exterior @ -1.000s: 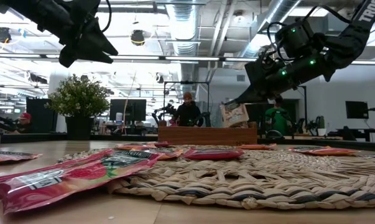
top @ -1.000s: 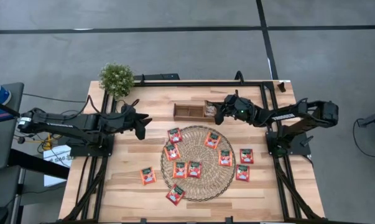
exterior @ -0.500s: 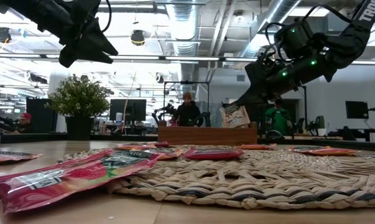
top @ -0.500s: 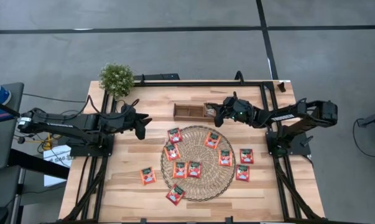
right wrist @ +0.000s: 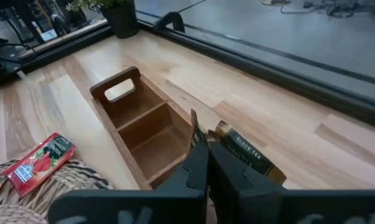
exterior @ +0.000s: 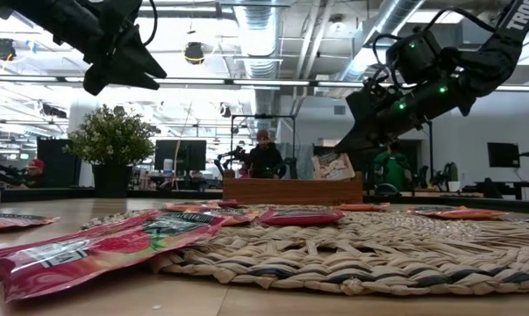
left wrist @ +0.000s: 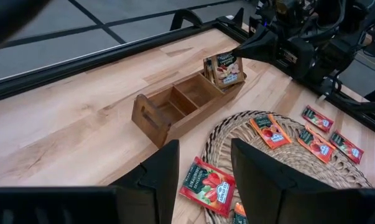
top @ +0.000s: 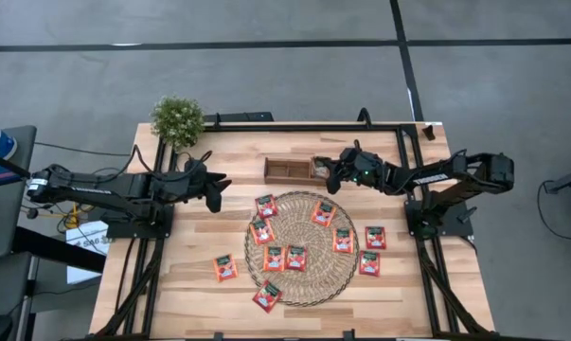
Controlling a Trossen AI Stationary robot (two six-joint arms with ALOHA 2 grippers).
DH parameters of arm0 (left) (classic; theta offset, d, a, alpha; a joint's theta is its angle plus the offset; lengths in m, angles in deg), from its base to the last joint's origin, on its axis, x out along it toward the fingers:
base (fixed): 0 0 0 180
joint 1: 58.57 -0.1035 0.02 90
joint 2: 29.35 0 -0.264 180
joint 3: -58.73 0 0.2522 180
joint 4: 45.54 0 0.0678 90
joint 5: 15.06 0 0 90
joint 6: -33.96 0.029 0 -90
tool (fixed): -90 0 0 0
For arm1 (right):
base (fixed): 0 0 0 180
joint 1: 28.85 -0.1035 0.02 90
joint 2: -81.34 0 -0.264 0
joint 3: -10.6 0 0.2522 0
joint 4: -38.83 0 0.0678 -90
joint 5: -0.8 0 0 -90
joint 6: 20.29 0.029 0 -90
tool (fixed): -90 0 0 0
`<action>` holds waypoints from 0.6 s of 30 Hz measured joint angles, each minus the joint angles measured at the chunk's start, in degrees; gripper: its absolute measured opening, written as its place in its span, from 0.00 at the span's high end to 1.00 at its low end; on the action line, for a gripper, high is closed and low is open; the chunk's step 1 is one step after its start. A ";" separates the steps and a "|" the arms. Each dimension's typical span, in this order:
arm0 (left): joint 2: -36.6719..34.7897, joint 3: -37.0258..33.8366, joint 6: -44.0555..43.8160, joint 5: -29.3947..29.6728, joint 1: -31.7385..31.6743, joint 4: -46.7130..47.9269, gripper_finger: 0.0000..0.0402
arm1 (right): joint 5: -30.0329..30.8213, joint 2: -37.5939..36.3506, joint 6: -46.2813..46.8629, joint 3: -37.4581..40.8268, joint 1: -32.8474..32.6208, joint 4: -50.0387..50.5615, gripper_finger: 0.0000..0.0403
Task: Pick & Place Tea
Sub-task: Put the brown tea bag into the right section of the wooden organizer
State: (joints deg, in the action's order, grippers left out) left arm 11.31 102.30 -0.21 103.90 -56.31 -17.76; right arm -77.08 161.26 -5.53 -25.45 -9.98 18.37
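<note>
Placing tea; entries run left to right across the high view.

Left gripper (top: 216, 187): centre-left of frame, raised above bare wood left of the woven mat (top: 304, 284). Fingers parted, nothing between them. Waiting.

Loose sachets (top: 225, 268): red-orange, lying flat across the lower middle of frame; most rest on the mat, one off its left edge, one at its lower rim, two just off its right edge. All well apart from either gripper.

Wooden tray (top: 287, 170): upper centre, above the mat. Its left and middle compartments look empty.

Held sachet (left wrist: 225, 68): upright in the tray's right-end compartment, beside another already standing there.

Right gripper (top: 325, 169): upper centre-right, at the tray's right end. Fingers clamped tight on the held sachet's top edge; the sachet hangs from the tips down into the compartment.

Step in hand, by judgement: seating this sachet in the tray. The next move calls for parting the fingers, lifting straight up clear of the tray wall, then reaching to the mat for another sachet.
</note>
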 joint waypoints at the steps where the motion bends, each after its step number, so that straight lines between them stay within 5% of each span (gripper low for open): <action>1: 0.00 0.00 0.00 -0.18 0.00 0.00 0.66 | -0.02 0.00 0.23 0.00 0.00 0.26 1.00; 18: 0.13 0.00 0.02 -2.21 0.00 -0.02 0.66 | 0.28 0.00 1.85 -0.02 0.00 -0.39 0.73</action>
State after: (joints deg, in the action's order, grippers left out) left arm 11.44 102.30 -0.19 101.69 -56.31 -17.78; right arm -76.80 161.26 -3.67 -25.47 -9.98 17.98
